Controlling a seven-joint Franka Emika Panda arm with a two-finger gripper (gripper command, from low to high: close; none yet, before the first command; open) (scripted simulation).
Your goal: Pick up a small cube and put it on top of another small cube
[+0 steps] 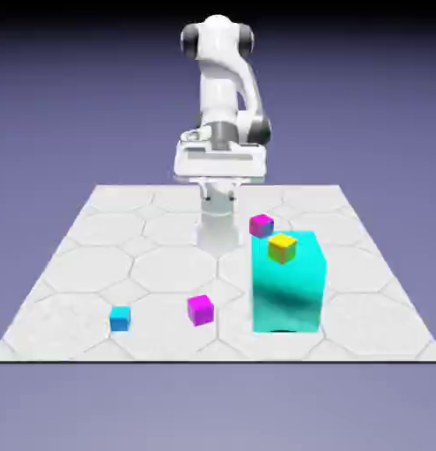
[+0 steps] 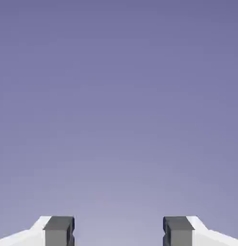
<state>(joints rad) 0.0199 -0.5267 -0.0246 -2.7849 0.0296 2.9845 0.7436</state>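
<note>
Behind the pale tiled desk [image 1: 71,295], a plain blue-violet backdrop; near the middle, a small bright magenta cube [image 1: 201,310]; right, on a large cyan block [image 1: 286,295], a small yellow-orange cube [image 1: 282,249]; fingers [image 2: 58,233] wide apart

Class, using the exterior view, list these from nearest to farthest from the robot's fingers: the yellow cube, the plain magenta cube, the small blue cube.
1. Yellow cube: at the cyan block's top, toward the view's right.
2. Plain magenta cube: on the table, between the block and the blue cube.
3. Small blue cube: on the table, toward the view's left.
</note>
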